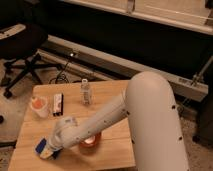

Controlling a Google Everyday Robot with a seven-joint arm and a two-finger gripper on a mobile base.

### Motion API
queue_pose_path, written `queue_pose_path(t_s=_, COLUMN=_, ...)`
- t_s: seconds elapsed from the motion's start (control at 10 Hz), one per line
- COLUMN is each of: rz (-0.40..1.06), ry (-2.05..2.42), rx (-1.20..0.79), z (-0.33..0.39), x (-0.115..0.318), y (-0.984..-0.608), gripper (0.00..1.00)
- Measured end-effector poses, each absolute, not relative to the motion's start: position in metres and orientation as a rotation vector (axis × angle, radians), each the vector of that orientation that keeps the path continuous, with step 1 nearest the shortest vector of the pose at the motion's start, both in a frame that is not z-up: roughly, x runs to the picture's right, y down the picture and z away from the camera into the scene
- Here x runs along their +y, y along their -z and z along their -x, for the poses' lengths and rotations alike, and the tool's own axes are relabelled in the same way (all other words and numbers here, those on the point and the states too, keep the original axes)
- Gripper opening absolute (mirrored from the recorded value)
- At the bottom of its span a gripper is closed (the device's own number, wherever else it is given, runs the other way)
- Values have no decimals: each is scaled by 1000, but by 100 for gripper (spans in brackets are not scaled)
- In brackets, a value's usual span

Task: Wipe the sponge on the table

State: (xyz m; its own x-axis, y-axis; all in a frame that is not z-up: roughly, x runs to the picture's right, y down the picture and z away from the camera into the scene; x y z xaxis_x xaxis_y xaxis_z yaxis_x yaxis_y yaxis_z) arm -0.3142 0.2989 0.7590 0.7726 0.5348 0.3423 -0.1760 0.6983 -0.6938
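The sponge (43,148), blue and yellow, is being touched by the gripper (53,148) at the near-left corner of the table (37,131). Whether it is being clamped cannot be told. 1 red bowl (90,143) is being partly hidden by the arm just beside.

The room is dim. A dark office chair (22,42) stands at the far left, its star base on a pale speckled floor (15,107). Behind the wooden surface (50,90) a long pale rail (120,64) runs aslant across the room, with a small bright glint (75,53) on it and a thin cable (62,76) on the floor just before it. Above the rail is a dark wall (125,32), topped by a pale ledge (165,12). The gripper (54,146) sits at the surface's near left corner
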Motion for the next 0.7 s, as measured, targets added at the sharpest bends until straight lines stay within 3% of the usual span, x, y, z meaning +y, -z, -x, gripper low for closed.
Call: queue_pose_path(t_s=0.7, rz=762, ry=-269, rx=-618, z=355, x=344, y=-715, gripper=11)
